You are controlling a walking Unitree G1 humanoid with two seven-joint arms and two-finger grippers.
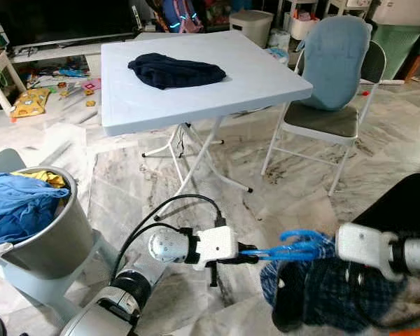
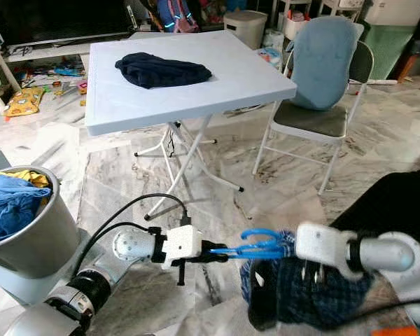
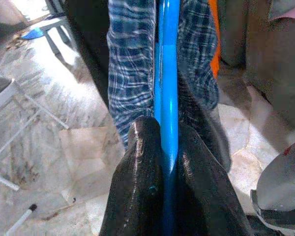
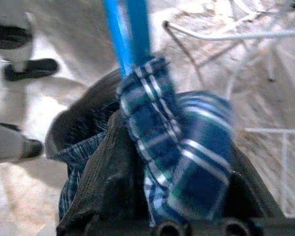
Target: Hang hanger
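My left gripper (image 3: pixel 164 147) is clamped tight on the blue hanger (image 1: pixel 283 248), its two black fingers (image 3: pixel 142 162) pinching the plastic bar between them, low in front of me over the marble floor (image 1: pixel 294 189). The hanger runs straight across into a blue plaid shirt (image 1: pixel 315 290), which my right gripper (image 4: pixel 177 162) has bunched in its grasp, cloth wrapped between and around its fingers. At my left stands one grey bucket (image 1: pixel 52 234) on a pale stool, holding a crumpled blue garment (image 1: pixel 17 203) with a bit of yellow cloth behind it. Ahead is one white folding table (image 1: pixel 196 91) bearing one dark navy garment (image 1: pixel 175 71), and beside it one folding chair (image 1: pixel 332 84) with a light blue cushion.
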